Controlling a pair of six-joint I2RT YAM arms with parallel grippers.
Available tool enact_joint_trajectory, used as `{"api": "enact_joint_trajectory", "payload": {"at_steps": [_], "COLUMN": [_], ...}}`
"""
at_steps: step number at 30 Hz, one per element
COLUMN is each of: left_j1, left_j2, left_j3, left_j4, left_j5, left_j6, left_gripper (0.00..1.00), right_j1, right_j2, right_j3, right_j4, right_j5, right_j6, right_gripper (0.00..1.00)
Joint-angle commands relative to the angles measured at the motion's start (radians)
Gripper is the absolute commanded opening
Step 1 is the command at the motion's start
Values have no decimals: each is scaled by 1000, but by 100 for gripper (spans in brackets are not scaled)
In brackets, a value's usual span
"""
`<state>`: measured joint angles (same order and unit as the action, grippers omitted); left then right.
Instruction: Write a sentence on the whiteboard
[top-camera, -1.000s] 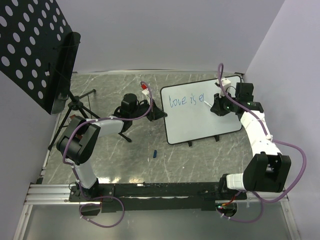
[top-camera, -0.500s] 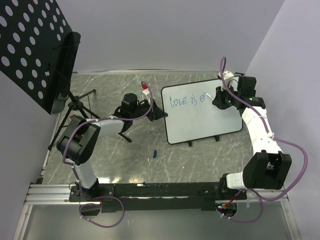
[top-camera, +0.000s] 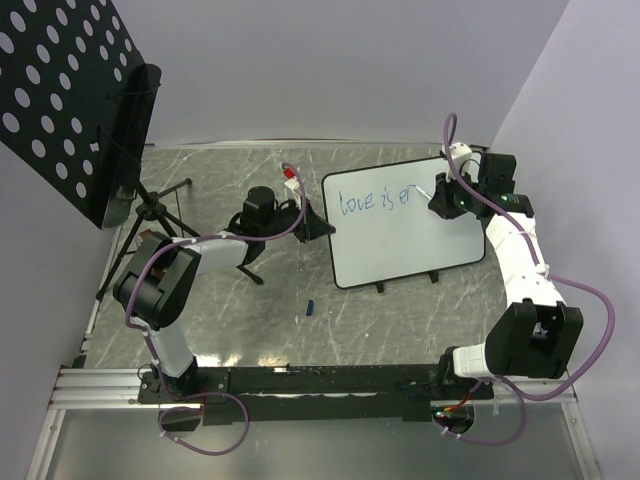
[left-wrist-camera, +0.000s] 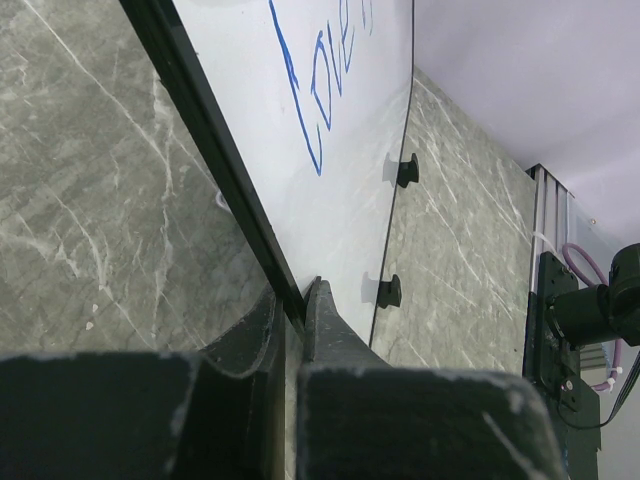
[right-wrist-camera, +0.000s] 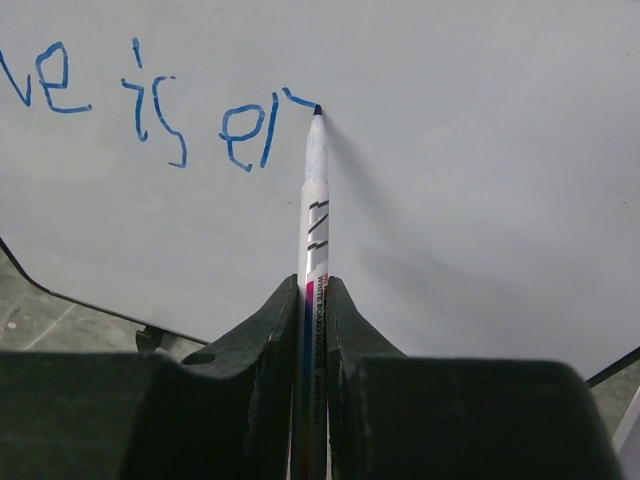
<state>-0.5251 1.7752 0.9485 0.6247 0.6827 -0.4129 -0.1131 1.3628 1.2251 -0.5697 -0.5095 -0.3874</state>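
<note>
Since a second before, the right gripper (top-camera: 437, 200) had slid a little to the right and up across the whiteboard (top-camera: 400, 250), and the sentence (top-camera: 375, 201) had gained another stroke after the "e" of its third word. Its jaws were clenched on a marker (right-wrist-camera: 314, 200) with a white barrel, and the dark tip touched the board at the end of the last blue stroke. The writing ran in one line of thin blue strokes along the upper part of the board, reading "love is" and then an unfinished word that began with "e". The rest of the glossy white face was bare. The board stood tilted on small black feet (left-wrist-camera: 405, 170) on the right side of the table (top-camera: 400, 320), with a thin black rim and rounded corners. The left gripper (left-wrist-camera: 295, 300) was clamped on that rim at the board's left edge, one finger on each side. The table was grey stone-patterned with pale veins, and a small blue cap (top-camera: 311, 307) lay on it, just off the board's lower left corner, toward the arms. A black panel with round holes (top-camera: 60, 90) stood on a tripod (top-camera: 160, 210) at the far left. Pale walls (top-camera: 330, 70) closed the scene at the back and on both sides, and a metal rail (top-camera: 100, 385) ran along the near edge.
</note>
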Motion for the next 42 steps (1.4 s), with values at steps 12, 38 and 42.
{"api": "enact_joint_trajectory", "payload": {"at_steps": [12,38,42], "left_j1": [-15,-16,-16], "left_j2": [7,0,3], "left_j3": [3,-5,-5], "left_j4": [-19,-22,-19], "left_j5": [-6,-11,-9], "left_j6": [146,149,146], "left_gripper": [1,1,1], "right_j1": [-8,-34,-45], "right_j2": [-59,-133,-125], "right_j3": [-96,-32,-30], "right_j4": [-35,7,11], "right_j5": [-17,-89,-95], "right_j6": [-56,1,-2], "right_gripper": [0,0,0]}}
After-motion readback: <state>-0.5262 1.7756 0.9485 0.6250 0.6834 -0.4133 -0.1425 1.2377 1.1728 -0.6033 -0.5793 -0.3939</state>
